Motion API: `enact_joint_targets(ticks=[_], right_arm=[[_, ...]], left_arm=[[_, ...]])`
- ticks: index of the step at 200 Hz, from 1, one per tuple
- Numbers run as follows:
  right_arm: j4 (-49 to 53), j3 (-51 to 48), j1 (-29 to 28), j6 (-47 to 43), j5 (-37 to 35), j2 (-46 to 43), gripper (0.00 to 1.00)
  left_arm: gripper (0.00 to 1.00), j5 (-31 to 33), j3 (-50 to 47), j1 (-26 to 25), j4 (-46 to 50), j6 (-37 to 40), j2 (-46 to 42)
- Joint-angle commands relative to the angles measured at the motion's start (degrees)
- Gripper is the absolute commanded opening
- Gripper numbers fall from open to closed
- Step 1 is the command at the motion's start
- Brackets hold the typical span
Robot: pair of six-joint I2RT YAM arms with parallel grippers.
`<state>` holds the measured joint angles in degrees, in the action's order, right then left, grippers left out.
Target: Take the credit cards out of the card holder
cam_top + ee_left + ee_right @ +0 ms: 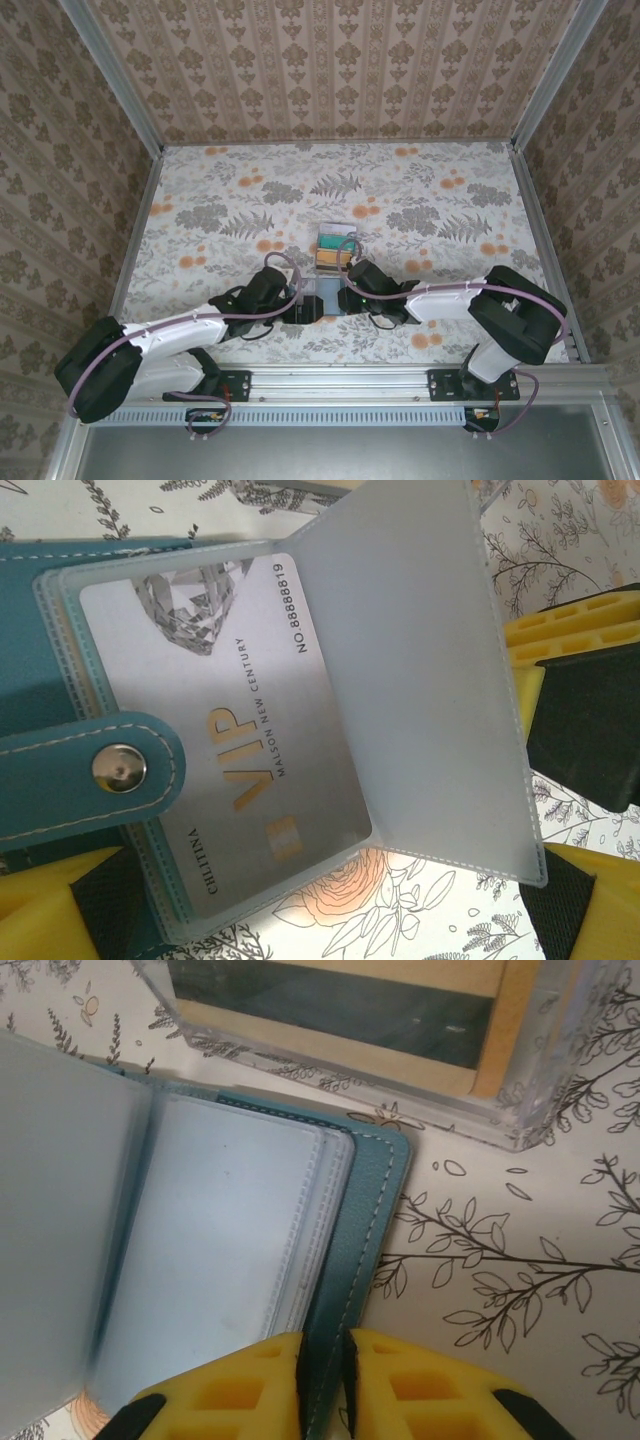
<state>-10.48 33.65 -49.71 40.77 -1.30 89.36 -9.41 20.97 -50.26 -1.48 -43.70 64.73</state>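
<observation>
The card holder [40,630] lies open, a dark teal cover with a snap strap [118,768] and clear sleeves. One sleeve holds a silver credit card [230,740] with gold VIP print. A frosted sleeve page [420,660] stands lifted beside it. My left gripper [330,925] is open, its yellow fingers [50,900] wide apart on either side of the holder's near end. My right gripper [325,1370] is opening at the holder's teal cover edge [370,1220]. From above, both grippers [292,300] [350,298] meet at the holder [312,306].
A clear plastic box [336,250] stands just beyond the holder, with a teal-green card [334,240] and an orange-brown card [334,262] in it. In the right wrist view, the box [520,1110] holds a tan card with a dark stripe [330,1005]. Patterned walls enclose the floral table.
</observation>
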Motion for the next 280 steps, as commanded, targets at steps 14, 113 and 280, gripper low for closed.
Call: enact_joint_targets(ticks=[14,113,280], right_arm=[[7.08,-0.47,-0.56,1.15,-5.94,-5.2,0.26],[9.51,-0.68,-0.56,0.8,-7.1,-11.4,0.3],[8.64,-4.63,-0.56,2.73,-8.15,-15.71,0.3]], left_arm=[[1.0,0.22,2.45,-0.44,3.29,1.85,-2.49],[1.0,-2.25,2.84,-0.45,0.47,1.83,-0.93],[0.95,-3.25,11.17,-8.0,-8.81,0.63,13.88]])
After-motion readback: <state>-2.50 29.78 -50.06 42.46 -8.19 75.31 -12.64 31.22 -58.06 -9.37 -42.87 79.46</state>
